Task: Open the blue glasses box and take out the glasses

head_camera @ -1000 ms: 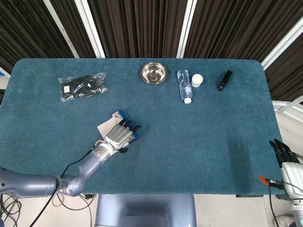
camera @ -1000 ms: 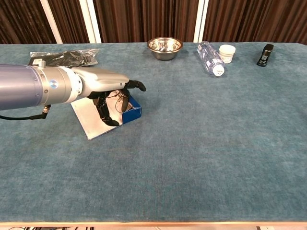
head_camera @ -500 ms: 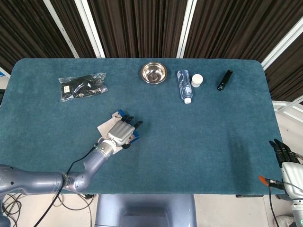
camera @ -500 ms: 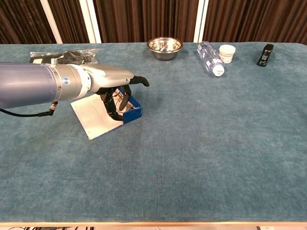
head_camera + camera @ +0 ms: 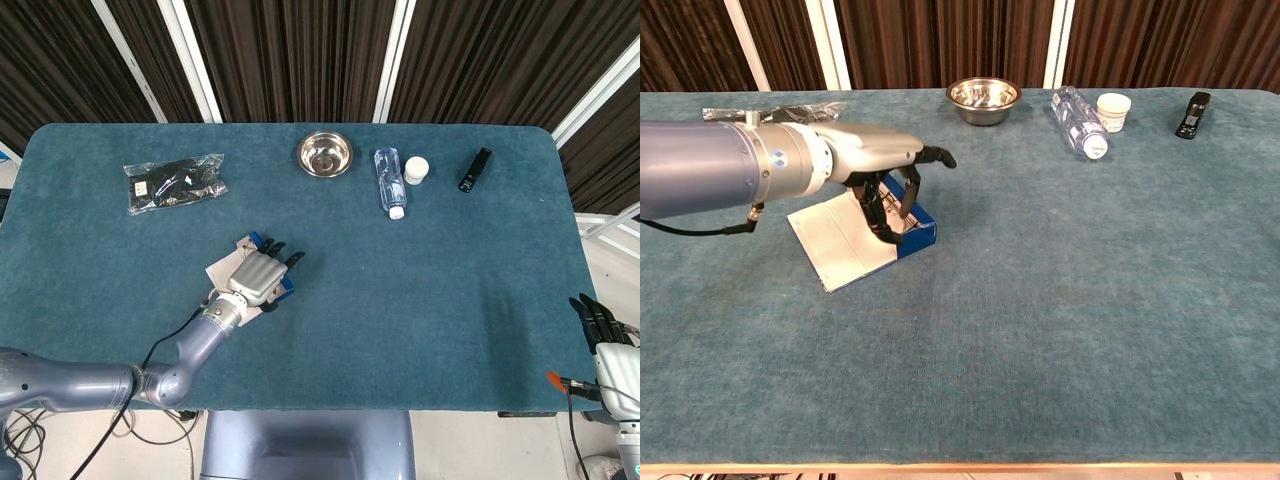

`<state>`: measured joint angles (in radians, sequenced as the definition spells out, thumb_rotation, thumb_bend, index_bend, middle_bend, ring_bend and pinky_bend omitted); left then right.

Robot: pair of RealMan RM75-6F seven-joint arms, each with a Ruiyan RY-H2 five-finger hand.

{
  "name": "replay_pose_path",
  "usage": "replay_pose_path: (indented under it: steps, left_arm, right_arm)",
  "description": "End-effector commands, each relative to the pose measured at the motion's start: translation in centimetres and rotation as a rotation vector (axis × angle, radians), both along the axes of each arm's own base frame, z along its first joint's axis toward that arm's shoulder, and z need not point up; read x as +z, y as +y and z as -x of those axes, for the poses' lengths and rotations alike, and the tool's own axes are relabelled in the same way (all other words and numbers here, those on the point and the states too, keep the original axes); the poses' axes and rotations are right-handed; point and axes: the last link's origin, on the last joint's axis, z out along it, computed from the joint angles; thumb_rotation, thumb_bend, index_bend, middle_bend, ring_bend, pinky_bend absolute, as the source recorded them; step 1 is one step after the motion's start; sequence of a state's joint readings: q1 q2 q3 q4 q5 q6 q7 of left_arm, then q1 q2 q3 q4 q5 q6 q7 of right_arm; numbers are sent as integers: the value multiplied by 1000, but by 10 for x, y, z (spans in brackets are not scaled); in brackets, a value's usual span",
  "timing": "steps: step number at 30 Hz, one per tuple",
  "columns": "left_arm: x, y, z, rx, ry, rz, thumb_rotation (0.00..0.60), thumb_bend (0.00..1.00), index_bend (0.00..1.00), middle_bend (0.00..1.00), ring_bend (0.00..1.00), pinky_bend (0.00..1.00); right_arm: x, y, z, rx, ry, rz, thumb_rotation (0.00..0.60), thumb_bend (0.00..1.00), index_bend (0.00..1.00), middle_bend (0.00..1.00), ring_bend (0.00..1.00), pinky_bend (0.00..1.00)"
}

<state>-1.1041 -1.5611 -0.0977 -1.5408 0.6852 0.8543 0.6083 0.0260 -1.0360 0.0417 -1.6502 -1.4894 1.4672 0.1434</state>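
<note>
The blue glasses box (image 5: 915, 227) lies open on the teal table, left of centre, with its pale lid (image 5: 838, 241) folded flat to the left. My left hand (image 5: 888, 172) hovers over the box, its dark fingers (image 5: 882, 212) hanging down into it. The glasses are hidden behind those fingers, and I cannot tell whether they are gripped. In the head view the left hand (image 5: 260, 275) covers most of the box (image 5: 284, 289) and part of the lid (image 5: 221, 269). My right hand (image 5: 599, 321) hangs off the table's right edge, fingers straight, holding nothing.
Along the far edge stand a steel bowl (image 5: 324, 154), a lying water bottle (image 5: 389, 180), a small white cup (image 5: 416, 170) and a black stapler (image 5: 474, 170). A plastic bag of dark items (image 5: 175, 182) lies at the far left.
My left hand has risen a little and shifted right over the box, its fingers staying about as open. The right hand has not moved.
</note>
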Motion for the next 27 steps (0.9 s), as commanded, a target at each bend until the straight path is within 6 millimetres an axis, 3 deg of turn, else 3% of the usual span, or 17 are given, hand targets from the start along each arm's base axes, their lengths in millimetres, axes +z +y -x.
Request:
replay_pose_path:
  steps: [1, 8, 27]
  left_arm:
    - [5, 1, -4, -8, -20, -16, 600, 188, 8, 279, 0, 18]
    - [9, 7, -4, -45, 7, -43, 600, 92, 0, 229, 0, 18]
    - [-11, 28, -2, -127, 88, -67, 600, 91, 0, 221, 0, 18]
  right_arm:
    - [0, 0, 0, 0, 0, 1, 600, 196, 0, 0, 0, 199]
    - [0, 0, 0, -2, -4, 2, 600, 195, 0, 0, 0, 199]
    - [1, -1, 1, -14, -18, 2, 600, 196, 0, 0, 0, 199]
